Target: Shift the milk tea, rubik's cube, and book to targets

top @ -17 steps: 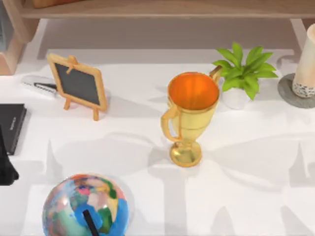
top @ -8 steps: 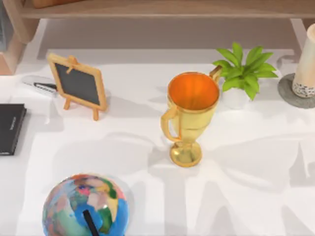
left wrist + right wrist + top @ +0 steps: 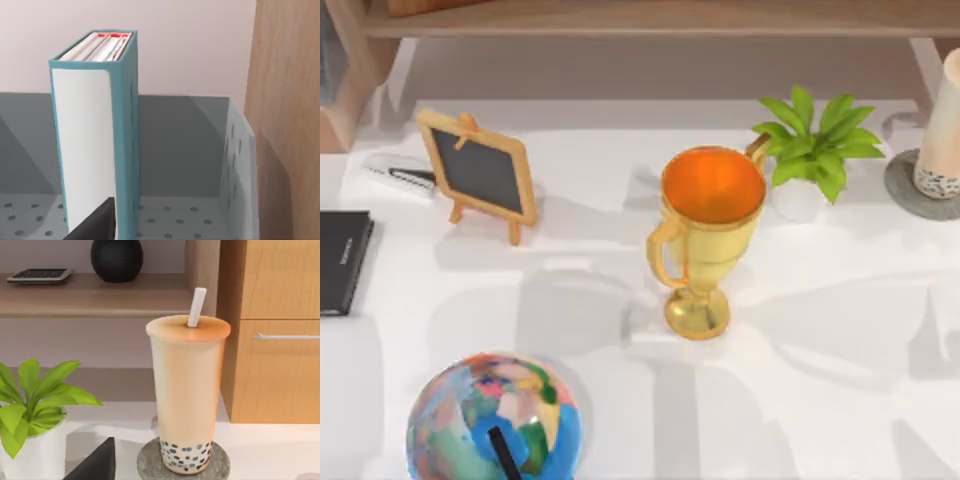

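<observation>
The milk tea (image 3: 187,395), straw up, stands on the grey stone disc (image 3: 150,461) at the far right of the white table (image 3: 820,340), just right of the potted plant (image 3: 815,150), and so appears already delivered to its target. The book (image 3: 97,135) stands upright on end inside a grey perforated bin (image 3: 240,150) beside a wooden panel (image 3: 287,115), seen close from the left wrist, with a dark edge of the left gripper low in front of it; whether that gripper's fingers are apart or together cannot be told, and the same goes for the right gripper, of which a dark tip shows near the disc. The black slab with white lettering (image 3: 342,260) lies bare at the table's left edge and is probably another closed book. Judging from this, the book in the bin is probably in its place already: the sound approach is to leave it standing there and move off without clipping the small chalkboard easel (image 3: 480,175). A gold trophy (image 3: 708,235) holds the table's middle and a multicoloured globe (image 3: 492,420) its near left. Behind run a pale wall, a wooden shelf (image 3: 90,292) bearing a dark round vase (image 3: 116,259), and a cabinet drawer (image 3: 280,280).
</observation>
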